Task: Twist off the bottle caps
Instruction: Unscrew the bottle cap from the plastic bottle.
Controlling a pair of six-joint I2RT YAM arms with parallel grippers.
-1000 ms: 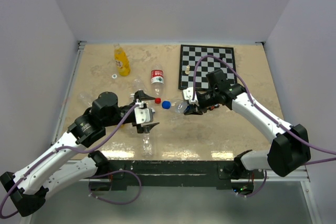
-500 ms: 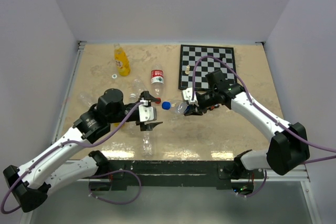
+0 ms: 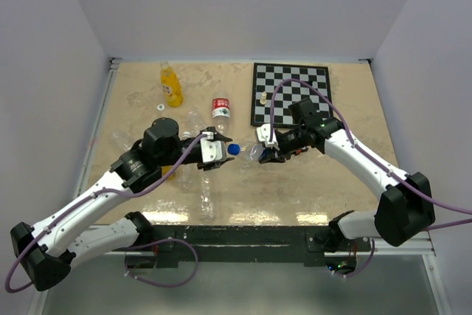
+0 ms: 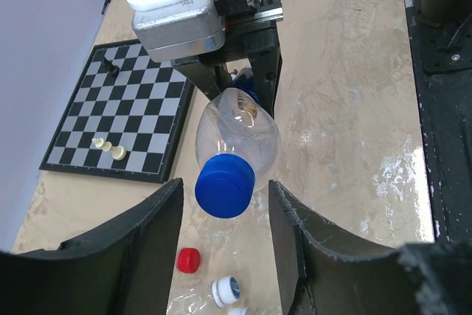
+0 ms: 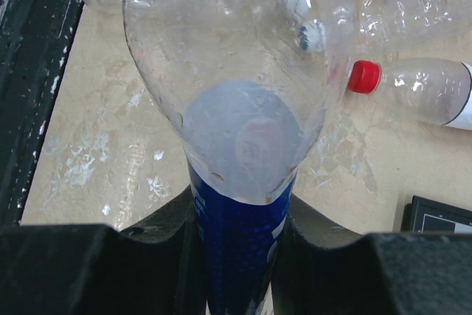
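My right gripper (image 3: 267, 153) (image 5: 236, 219) is shut on a clear bottle with a blue label (image 5: 236, 182) and holds it level above the table, neck pointing left. Its blue cap (image 3: 232, 149) (image 4: 225, 187) sits between the fingers (image 4: 147, 234) of my left gripper (image 3: 220, 147) (image 4: 225, 191). The jaws are open, with a narrow gap on each side of the cap. An orange bottle (image 3: 171, 85) stands at the back left. A red-capped bottle and a white-capped bottle (image 4: 225, 291) lie on the table under the left gripper.
A chessboard (image 3: 291, 94) (image 4: 118, 116) with a few white pieces lies at the back right. A red-capped bottle with a red label (image 3: 221, 108) (image 5: 420, 90) lies mid-table. Several clear unlabelled bottles (image 3: 194, 119) lie around the left arm. A small white ring (image 3: 160, 107) lies beside the orange bottle.
My left gripper has moved right up to the blue cap, and its jaws have narrowed from wide open to just around it. The right arm and its bottle have stayed put.
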